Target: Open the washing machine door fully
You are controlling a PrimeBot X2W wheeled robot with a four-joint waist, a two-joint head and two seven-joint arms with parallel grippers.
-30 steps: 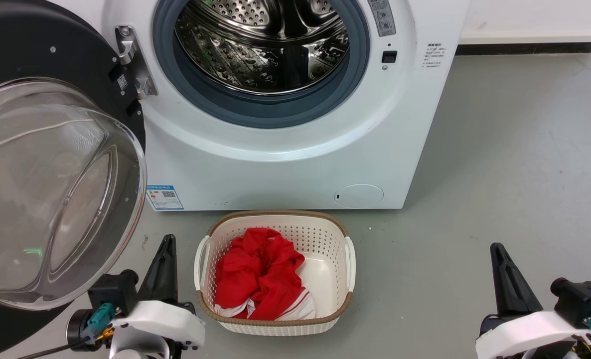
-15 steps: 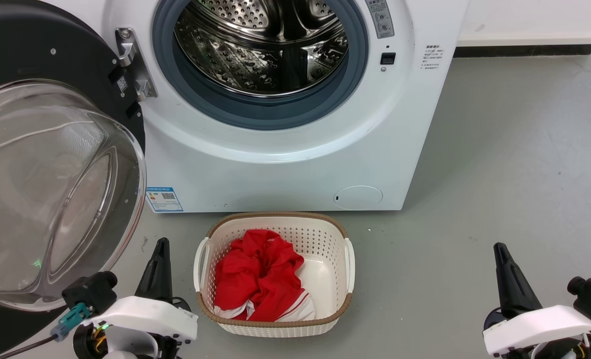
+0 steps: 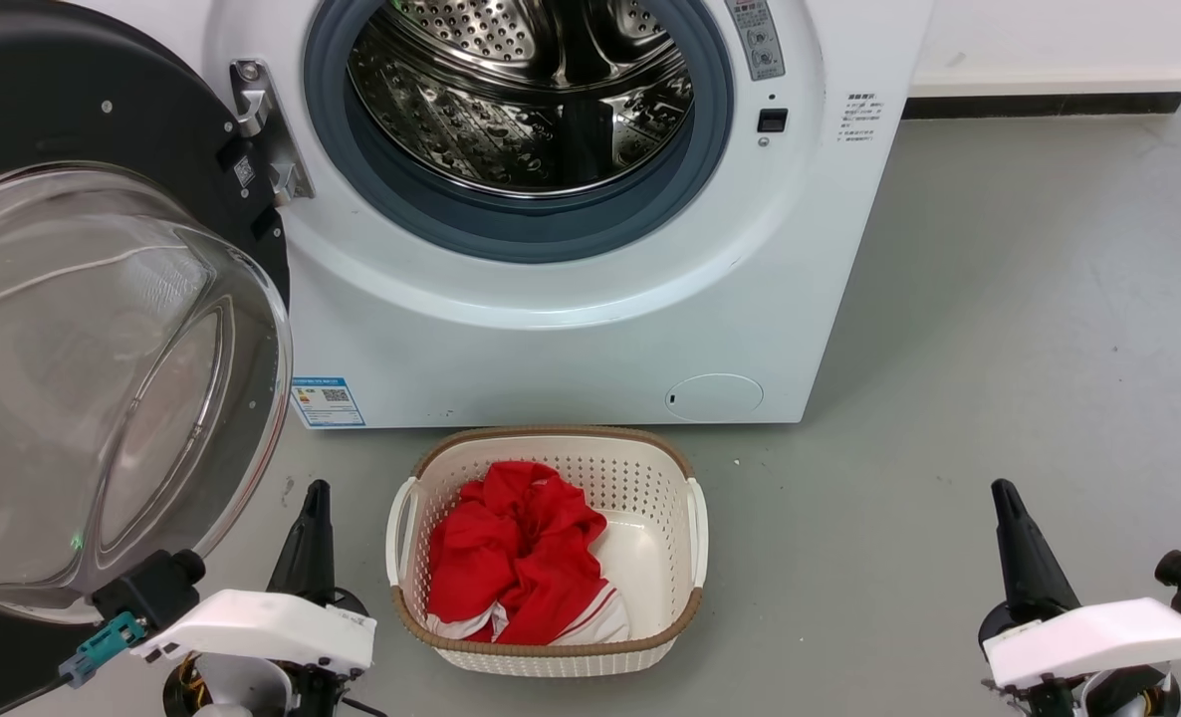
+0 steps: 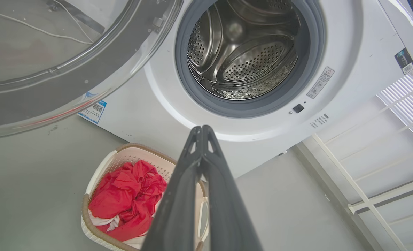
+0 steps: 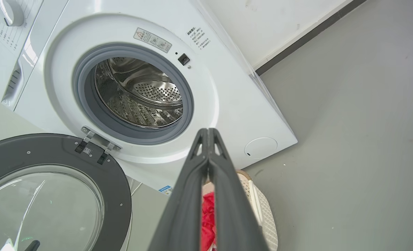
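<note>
Above a grey floor (image 3: 999,299), we hold our left hand (image 3: 316,493) and right hand (image 3: 1003,490) low, fingers pressed together, pointing toward the washing machine (image 3: 551,339); the washing machine door (image 3: 103,119) hangs swung open at our left.

Your left gripper (image 3: 316,494) and right gripper (image 3: 1001,492) are dark and tapered, with white wrist shells (image 3: 262,627); a teal connector (image 3: 103,641) shows left.

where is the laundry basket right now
Head view, lower centre: the cream perforated plastic basket sits on the grey floor, just before the white washing machine, holding red cloth.
</note>
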